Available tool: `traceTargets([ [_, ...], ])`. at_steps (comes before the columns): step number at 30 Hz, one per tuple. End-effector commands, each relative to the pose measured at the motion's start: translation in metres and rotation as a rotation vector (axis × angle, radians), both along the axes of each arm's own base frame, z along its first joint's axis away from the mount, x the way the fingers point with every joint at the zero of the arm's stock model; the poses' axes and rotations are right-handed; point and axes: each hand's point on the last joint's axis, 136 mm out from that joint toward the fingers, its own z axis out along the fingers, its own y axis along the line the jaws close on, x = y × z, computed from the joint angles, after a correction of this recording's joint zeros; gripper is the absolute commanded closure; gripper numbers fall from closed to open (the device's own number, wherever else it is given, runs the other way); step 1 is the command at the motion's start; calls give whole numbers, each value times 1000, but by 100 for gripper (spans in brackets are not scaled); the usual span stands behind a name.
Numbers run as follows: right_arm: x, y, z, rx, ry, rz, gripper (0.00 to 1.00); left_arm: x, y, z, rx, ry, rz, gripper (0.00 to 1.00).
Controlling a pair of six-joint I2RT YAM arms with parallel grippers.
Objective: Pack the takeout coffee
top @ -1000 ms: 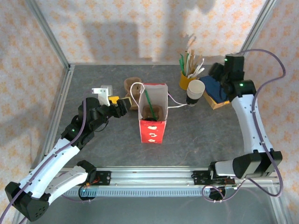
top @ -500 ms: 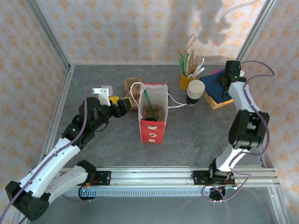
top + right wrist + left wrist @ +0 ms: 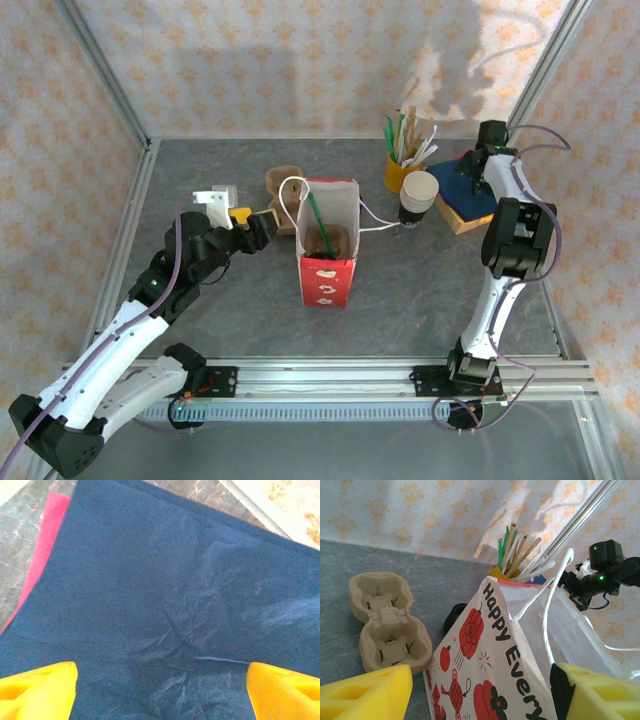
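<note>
From above, the paper bag stands upright and open-topped at the middle of the table; a green stick and a brown round shape show inside it, too small to tell apart further. A stack of paper cups sits on the table to the right of the bag, just in front of the yellow cup of stir sticks; its cream-white inside faces the camera, its dark side below. The pulp cup carrier lies behind the bag's left corner. The left gripper hangs just beside the bag's left wall; the right gripper is at the far right, over the blue napkin.

From the left wrist, the left gripper has its yellow fingers spread wide, with the printed side of the paper bag in the space between them; whether either finger touches the paper cannot be told. The pulp cup carrier lies empty to the left; a small dark round thing peeks from behind the bag, too hidden to name; the right arm shows beyond the bag's white handle.

From the right wrist, the right gripper is spread wide and holds nothing; the blue napkin lies beneath it, with a red napkin showing at its left edge.
</note>
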Motion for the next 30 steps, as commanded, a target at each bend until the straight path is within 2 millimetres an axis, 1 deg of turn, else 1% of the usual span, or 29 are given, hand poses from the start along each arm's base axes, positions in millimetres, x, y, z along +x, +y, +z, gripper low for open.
traceTargets([
  [1, -5, 1, -16, 30, 68, -2, 15, -1, 9, -1, 19, -7, 32, 25],
  [2, -5, 1, -23, 38, 83, -1, 17, -1, 9, -1, 21, -9, 33, 25],
  [5, -7, 4, -36, 56, 109, 4, 22, -1, 9, -2, 22, -8, 32, 25],
  [8, -9, 3, -41, 54, 122, 6, 28, -1, 9, -3, 24, -5, 32, 25],
  [10, -8, 4, -39, 52, 119, 11, 34, -2, 10, -4, 25, -5, 32, 25],
  [12, -7, 4, -34, 61, 102, 17, 42, -2, 10, -4, 26, -6, 33, 25],
  [15, -4, 8, -21, 87, 55, 28, 54, -3, 10, -4, 25, -6, 33, 25],
  [17, -2, 8, -11, 95, 21, 32, 58, -3, 11, -5, 25, -5, 35, 25],
  [22, 2, 6, 6, 118, -27, 33, 63, -5, 12, -6, 25, -1, 36, 25],
  [27, 5, 4, 30, 137, -89, 35, 69, -8, 15, -3, 27, -8, 42, 25],
  [30, 6, 4, 42, 148, -116, 38, 70, -9, 16, -2, 24, -11, 43, 25],
])
